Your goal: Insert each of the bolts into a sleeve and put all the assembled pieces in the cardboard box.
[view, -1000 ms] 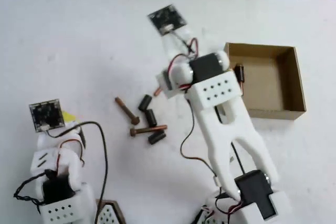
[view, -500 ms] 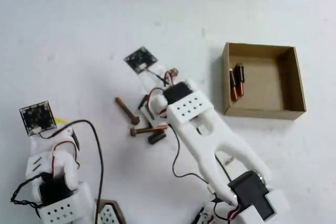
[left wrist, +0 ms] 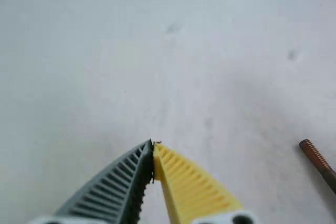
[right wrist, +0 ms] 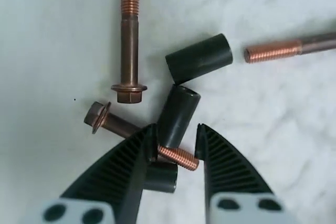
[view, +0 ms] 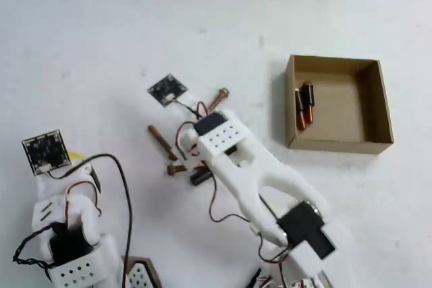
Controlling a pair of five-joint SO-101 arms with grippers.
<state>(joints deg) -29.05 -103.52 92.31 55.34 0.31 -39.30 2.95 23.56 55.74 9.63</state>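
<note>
My right gripper is open low over a heap of copper bolts and black sleeves. Its fingers straddle the threaded end of one bolt and the near end of a sleeve. A second sleeve lies beyond, and a third sits under one finger. Another bolt lies beside them, and a third bolt points in from the side. In the high view the right arm covers the heap. The cardboard box holds two assembled pieces. My left gripper is shut on nothing, above bare table.
In the high view one bolt lies left of the right arm, another just beyond it, and a sleeve shows by the arm. The left arm stands at the front left corner. A bolt tip shows off to one side of the left gripper.
The right arm has swung left from the cardboard box to the heap of bolts and sleeves. The two assembled pieces in the box are now uncovered. The left arm barely shifted.
</note>
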